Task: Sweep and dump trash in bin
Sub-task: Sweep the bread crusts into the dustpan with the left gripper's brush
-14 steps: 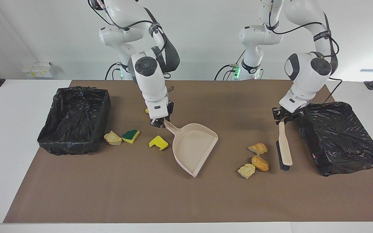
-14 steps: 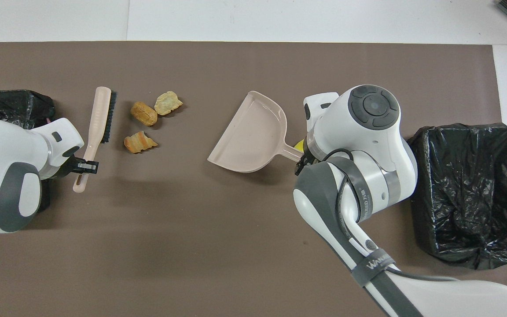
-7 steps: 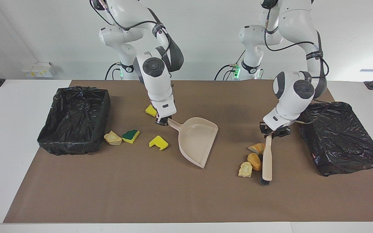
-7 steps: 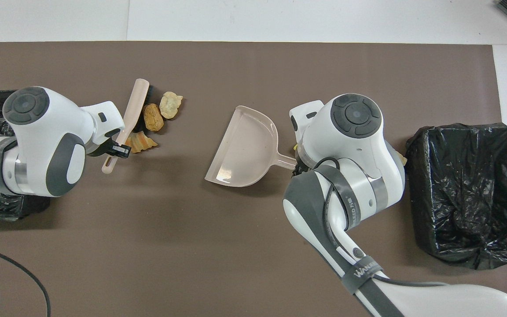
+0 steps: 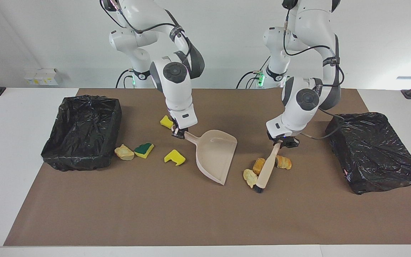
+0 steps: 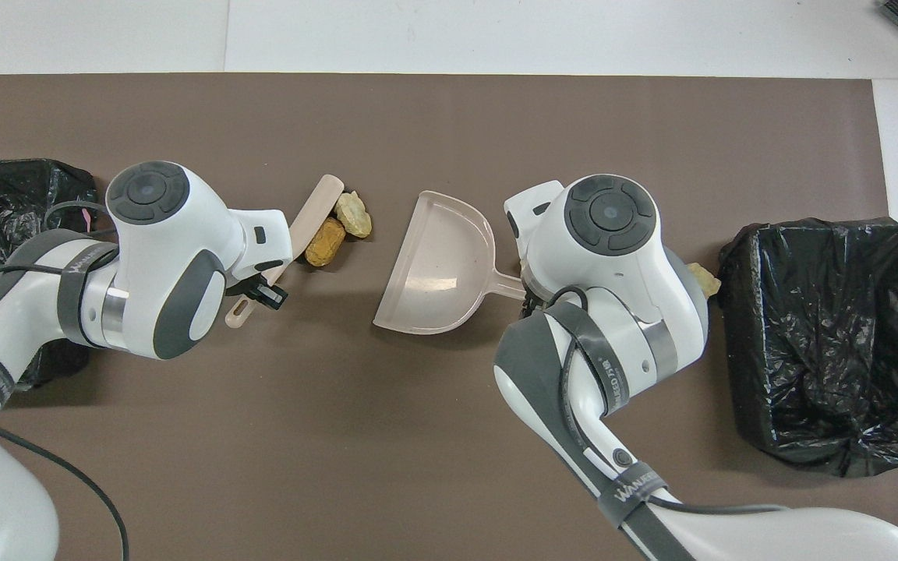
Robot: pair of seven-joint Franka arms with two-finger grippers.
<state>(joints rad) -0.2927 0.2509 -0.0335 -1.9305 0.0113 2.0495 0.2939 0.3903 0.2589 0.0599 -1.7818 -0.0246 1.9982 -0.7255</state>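
Note:
My left gripper point(image 5: 281, 141) is shut on the handle of a beige brush point(image 5: 267, 167), whose bristle end rests on the mat. Two tan bread chunks point(image 5: 258, 166) point(image 5: 250, 176) lie against the brush on its dustpan side. A third chunk point(image 5: 284, 162) lies on its other side. The brush point(image 6: 312, 210) and two chunks point(image 6: 325, 241) show in the overhead view. My right gripper point(image 5: 178, 134) is shut on the handle of the beige dustpan point(image 5: 214, 153), whose mouth faces the chunks. Two yellow sponge pieces point(image 5: 166, 121) point(image 5: 174, 157), a green-topped sponge point(image 5: 143, 150) and another chunk point(image 5: 124, 152) lie toward the right arm's end.
A black-lined bin point(image 5: 82, 132) stands at the right arm's end of the brown mat, beside the sponge pieces. A second black-lined bin point(image 5: 373, 155) stands at the left arm's end. In the overhead view the right arm covers the sponge pieces.
My left gripper has swept the brush toward the dustpan, pushing two bread chunks along; the third chunk stayed on the brush's other side. The dustpan has turned slightly toward them.

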